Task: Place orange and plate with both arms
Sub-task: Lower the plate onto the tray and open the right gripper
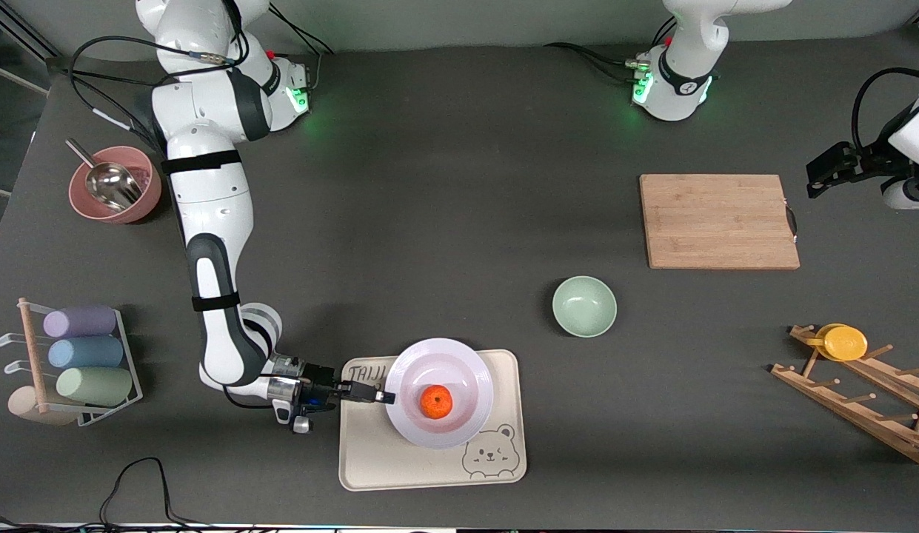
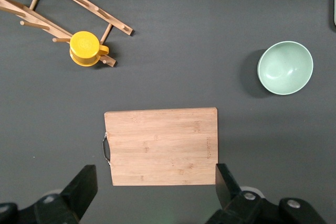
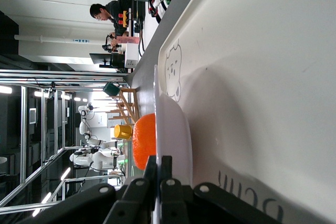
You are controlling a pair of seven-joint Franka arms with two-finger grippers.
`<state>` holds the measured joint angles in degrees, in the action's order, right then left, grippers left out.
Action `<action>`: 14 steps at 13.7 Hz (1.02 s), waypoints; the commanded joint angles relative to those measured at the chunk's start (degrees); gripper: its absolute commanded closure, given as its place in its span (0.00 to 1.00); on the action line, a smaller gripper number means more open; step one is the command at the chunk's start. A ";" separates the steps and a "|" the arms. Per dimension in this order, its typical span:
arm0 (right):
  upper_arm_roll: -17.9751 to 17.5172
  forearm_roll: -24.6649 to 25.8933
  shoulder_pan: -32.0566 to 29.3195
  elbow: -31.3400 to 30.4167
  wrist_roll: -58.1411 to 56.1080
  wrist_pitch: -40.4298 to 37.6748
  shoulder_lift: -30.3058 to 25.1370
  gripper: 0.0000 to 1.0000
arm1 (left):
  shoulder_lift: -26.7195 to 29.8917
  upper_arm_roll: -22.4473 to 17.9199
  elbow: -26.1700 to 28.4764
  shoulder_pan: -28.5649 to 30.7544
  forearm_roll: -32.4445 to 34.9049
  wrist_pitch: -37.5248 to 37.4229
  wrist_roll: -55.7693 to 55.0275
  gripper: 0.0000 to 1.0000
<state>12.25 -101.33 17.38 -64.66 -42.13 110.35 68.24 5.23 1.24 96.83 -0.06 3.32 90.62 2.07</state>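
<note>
The white-lavender plate [image 1: 439, 363] is on the cream bear-print tray [image 1: 429, 466], near the front camera. The orange [image 1: 435, 401] sits in its middle. My right gripper [image 1: 385, 397] is shut on the plate's rim at the side toward the right arm's end. In the right wrist view the fingers [image 3: 159, 163] pinch the thin rim of the plate [image 3: 176, 129], with the orange [image 3: 145, 140] just past them. I cannot tell whether the plate rests flat on the tray [image 3: 262, 77]. My left gripper [image 1: 820, 180] is open and empty, high up beside the cutting board [image 2: 161, 146], which shows between its fingers [image 2: 155, 177].
A pale green bowl [image 1: 584, 306] stands between tray and cutting board [image 1: 718, 220]. A wooden rack with a yellow cup [image 1: 844, 343] is at the left arm's end. A pink bowl with a metal scoop [image 1: 115, 185] and a rack of pastel cups [image 1: 81, 352] are at the right arm's end.
</note>
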 commanded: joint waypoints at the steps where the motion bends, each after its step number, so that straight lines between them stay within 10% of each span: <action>1: -0.12 0.44 -0.33 2.35 -1.89 0.13 1.37 1.00 | 0.31 -0.19 0.20 -0.03 0.20 0.26 -0.23 0.00; 4: -0.12 0.44 -0.33 2.26 -2.34 0.13 1.55 0.96 | 0.31 -0.27 0.37 -0.03 0.20 0.26 -0.23 0.00; 9: -0.12 0.70 -0.33 2.26 -2.08 0.13 1.46 0.40 | 0.31 -0.28 0.37 -0.03 0.20 0.26 -0.14 0.00; 14: 0.23 1.57 -0.33 2.35 -1.02 0.13 0.85 0.36 | 0.48 -0.28 0.64 -0.03 0.20 0.34 -0.22 0.00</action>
<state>12.28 -101.28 17.26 -64.24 -43.91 110.36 68.59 5.17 1.06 97.00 -0.03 3.32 90.62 2.07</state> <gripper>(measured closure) 0.357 0.000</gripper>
